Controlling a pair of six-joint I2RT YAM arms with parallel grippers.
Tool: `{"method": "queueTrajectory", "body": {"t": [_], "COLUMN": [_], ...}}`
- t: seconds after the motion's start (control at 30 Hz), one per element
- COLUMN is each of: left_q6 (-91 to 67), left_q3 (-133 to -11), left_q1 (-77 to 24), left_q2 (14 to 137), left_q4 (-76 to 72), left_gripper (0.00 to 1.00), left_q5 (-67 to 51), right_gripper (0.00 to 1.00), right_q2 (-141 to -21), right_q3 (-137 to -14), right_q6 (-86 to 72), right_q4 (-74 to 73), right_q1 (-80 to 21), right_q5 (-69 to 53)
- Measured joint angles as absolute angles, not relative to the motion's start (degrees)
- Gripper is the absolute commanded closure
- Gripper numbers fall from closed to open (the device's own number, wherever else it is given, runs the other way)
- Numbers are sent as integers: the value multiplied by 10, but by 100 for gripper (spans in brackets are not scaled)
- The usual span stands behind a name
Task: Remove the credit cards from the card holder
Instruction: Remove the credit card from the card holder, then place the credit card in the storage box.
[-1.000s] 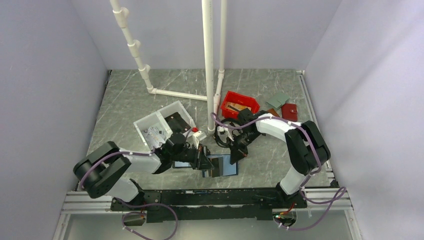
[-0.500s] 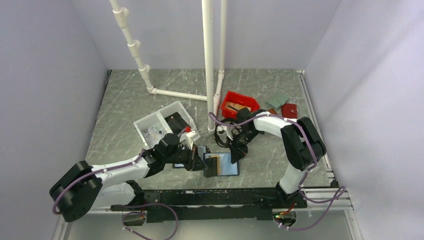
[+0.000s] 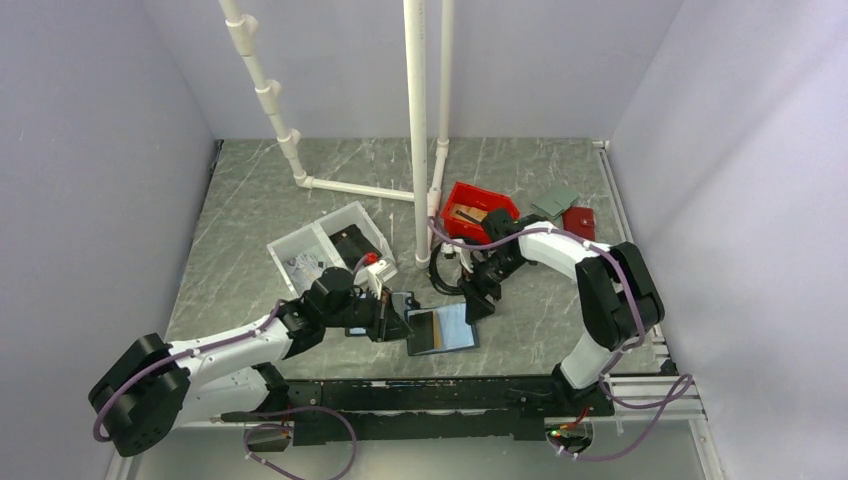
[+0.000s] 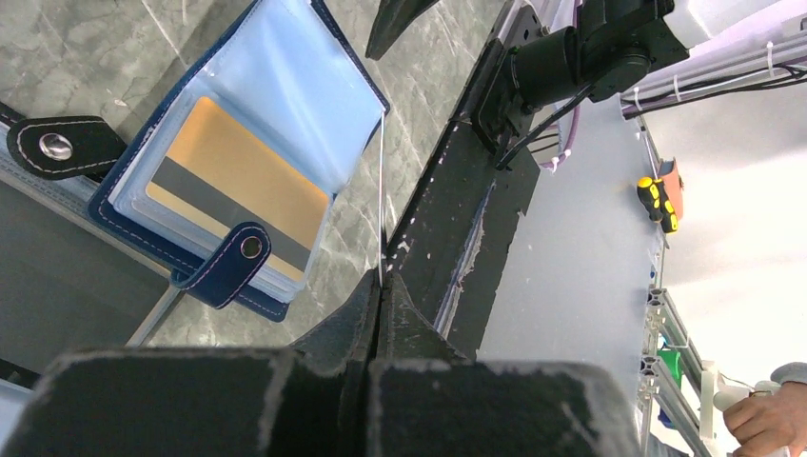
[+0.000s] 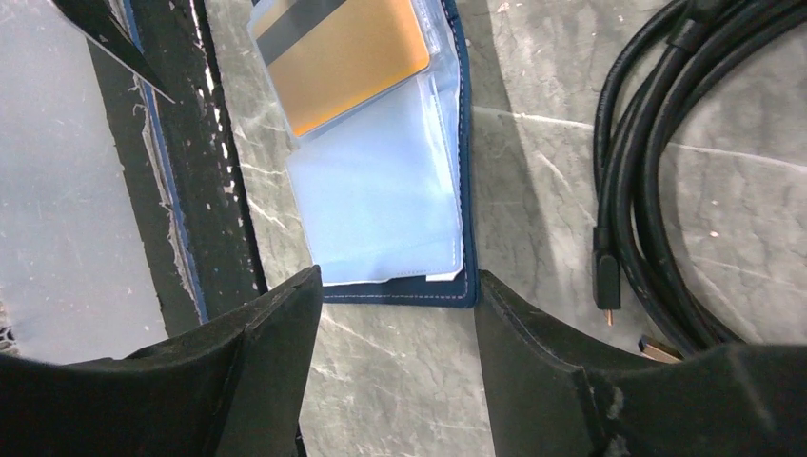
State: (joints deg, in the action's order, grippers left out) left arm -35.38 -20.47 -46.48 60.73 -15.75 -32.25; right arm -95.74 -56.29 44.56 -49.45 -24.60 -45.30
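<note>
The top camera looks down from high behind the near edge over the whole table (image 3: 260, 200). The wrist cameras are very near: the left faces along the table toward the rail (image 4: 457, 219), the right almost straight down. All three share the card holder (image 3: 458, 328).

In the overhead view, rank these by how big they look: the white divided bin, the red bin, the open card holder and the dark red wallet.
1. white divided bin, clearly largest
2. red bin and card holder: about alike, so not ranked
3. dark red wallet, smallest
</note>
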Motion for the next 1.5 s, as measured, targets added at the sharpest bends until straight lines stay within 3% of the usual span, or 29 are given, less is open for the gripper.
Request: {"method": "queueTrajectory", "body": {"t": [0.4, 0.77, 1.13, 1.3, 1.5], "left_q6": [-358, -361, -351, -347, -336], "left_q3": [-207, -226, -254, -281, -315], "left_q1": [-465, -472, -489, -493, -493], "left_q2": [648, 681, 705, 735, 757], "left_q4": [-220, -307, -361, -361, -353], "left_gripper": [100, 100, 100, 100, 96], "left_q5": [-331, -327, -301, -299, -299], "right_gripper": [29, 25, 28, 45, 90], "right_q2": [-881, -828, -849, -858, -860], "right_q3": [-561, -561, -570, -576, -584], "right_q6": [450, 500, 562, 575, 578], "right_q4": [-492, -528, -600, -617, -627], "right_q1": [-223, -195, -184, -184, -184], "right_q5": [-458, -601, -721, -742, -754]}}
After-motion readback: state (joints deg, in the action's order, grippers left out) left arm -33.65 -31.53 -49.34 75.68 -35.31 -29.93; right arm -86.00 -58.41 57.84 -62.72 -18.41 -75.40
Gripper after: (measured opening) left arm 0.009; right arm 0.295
